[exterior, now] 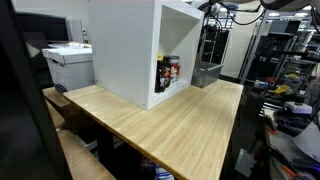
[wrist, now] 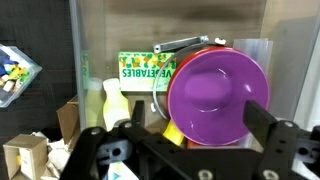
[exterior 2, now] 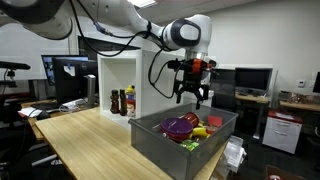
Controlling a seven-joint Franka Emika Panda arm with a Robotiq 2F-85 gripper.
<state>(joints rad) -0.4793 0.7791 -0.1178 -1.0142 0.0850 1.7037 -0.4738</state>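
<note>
In an exterior view my gripper (exterior 2: 190,97) hangs open a little above a grey bin (exterior 2: 160,146) at the end of the wooden table (exterior 2: 90,135). The bin holds a purple bowl (exterior 2: 181,126) among yellow, red and green items. Seen from the wrist, the purple bowl (wrist: 215,95) lies directly below my gripper (wrist: 195,114), between the two black fingers and apart from them. Beside the bowl are a green "vegetables" pack (wrist: 146,68) and a yellow item (wrist: 112,100). Nothing is held.
A white open cabinet (exterior: 125,45) stands on the table (exterior: 160,125) with bottles (exterior: 168,73) inside; the bin (exterior: 207,73) sits behind it. A pale box (exterior: 68,62) is beside the table. Desks with monitors (exterior 2: 252,78) and cluttered shelves (exterior: 285,60) surround it.
</note>
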